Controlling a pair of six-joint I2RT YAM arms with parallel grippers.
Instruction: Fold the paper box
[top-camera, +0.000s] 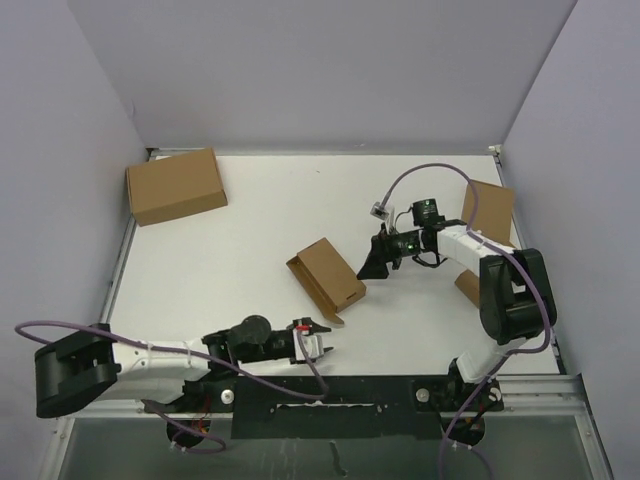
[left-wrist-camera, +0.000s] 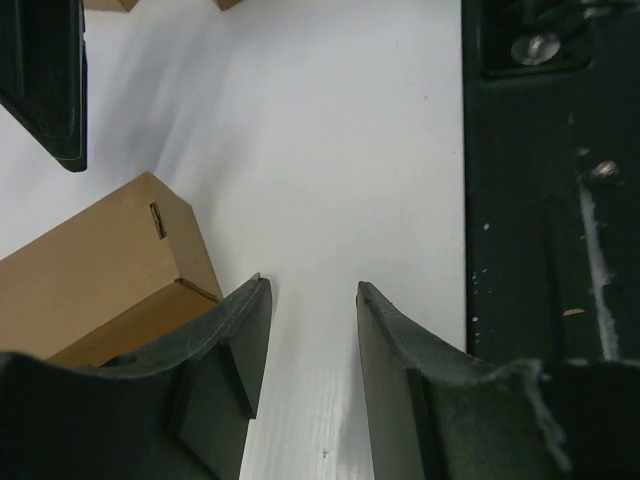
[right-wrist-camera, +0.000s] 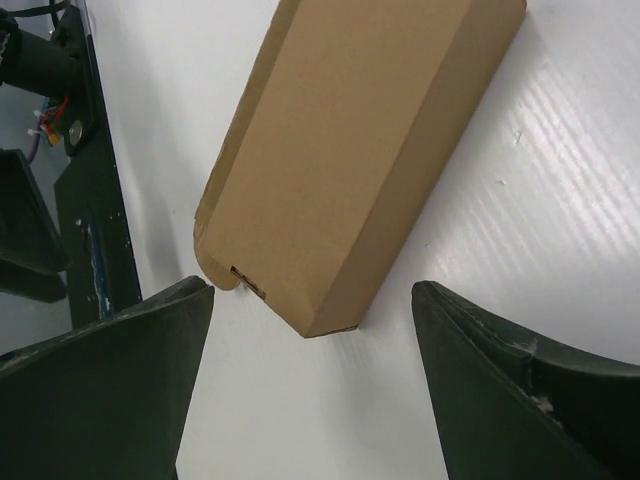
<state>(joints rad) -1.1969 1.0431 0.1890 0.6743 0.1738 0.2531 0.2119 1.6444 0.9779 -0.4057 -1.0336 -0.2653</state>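
Your paper box (top-camera: 327, 280) sits only partly folded on the counter (top-camera: 260, 210), and the right gripper (top-camera: 368, 265) hangs wide open, empty. The left gripper (top-camera: 320, 340) is half-open and empty too, just beside it.

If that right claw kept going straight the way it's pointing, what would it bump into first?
Probably the paper box: it lies directly ahead of the open right gripper, though the gap is hard to judge.

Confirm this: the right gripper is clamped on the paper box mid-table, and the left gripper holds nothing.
Wrong on one point: the right gripper is open, not clamped. The right wrist view shows its fingers spread wide, not closed on the paper box. The left gripper does hold nothing.
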